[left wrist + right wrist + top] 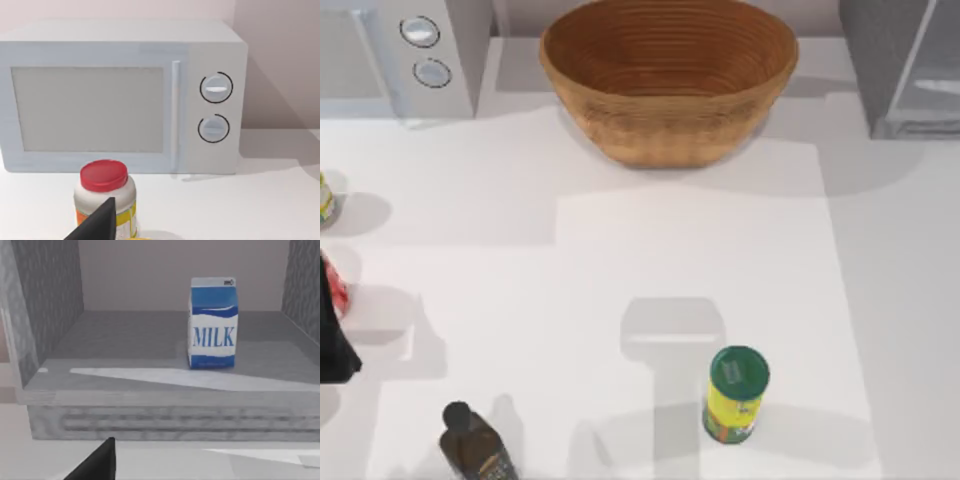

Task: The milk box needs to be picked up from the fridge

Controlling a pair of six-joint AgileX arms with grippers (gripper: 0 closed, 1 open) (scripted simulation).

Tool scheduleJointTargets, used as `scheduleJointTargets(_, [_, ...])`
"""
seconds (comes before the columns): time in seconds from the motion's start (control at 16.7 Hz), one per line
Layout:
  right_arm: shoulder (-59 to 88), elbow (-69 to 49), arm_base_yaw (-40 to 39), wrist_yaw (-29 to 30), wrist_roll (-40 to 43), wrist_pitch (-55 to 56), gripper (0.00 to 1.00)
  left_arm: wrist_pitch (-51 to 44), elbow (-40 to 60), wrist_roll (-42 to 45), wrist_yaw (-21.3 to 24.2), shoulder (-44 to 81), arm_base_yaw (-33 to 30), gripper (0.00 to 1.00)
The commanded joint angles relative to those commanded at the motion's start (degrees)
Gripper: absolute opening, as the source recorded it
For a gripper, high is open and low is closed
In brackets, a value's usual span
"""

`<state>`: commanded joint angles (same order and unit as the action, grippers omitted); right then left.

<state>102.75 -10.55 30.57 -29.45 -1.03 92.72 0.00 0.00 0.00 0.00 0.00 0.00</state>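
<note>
Right gripper's dark fingertip (pixel 97 462) pokes into the right wrist view, low, short of the fridge (pixel 45 315) sill; cannot tell whether it is released or clenched. Milk box (pixel 212 322) stands upright on the fridge floor, inside, apart from the walls. Left gripper sits at table's left by a red-lidded jar (pixel 105 192), state likewise unclear.
</note>
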Motion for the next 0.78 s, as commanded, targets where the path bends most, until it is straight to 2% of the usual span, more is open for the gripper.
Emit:
scheduleJointTargets(0.42, [2.9,-3.7,-1.3,1.3,0.3,-1.3,1.00,0.0,0.0,0.0,0.0,0.0,0.0,1.00])
scheduleJointTargets(0.78, [16.8,-26.6,-6.5,7.1,0.8,-9.2,1.00,0.0,0.0,0.0,0.0,0.0,0.0,1.00])
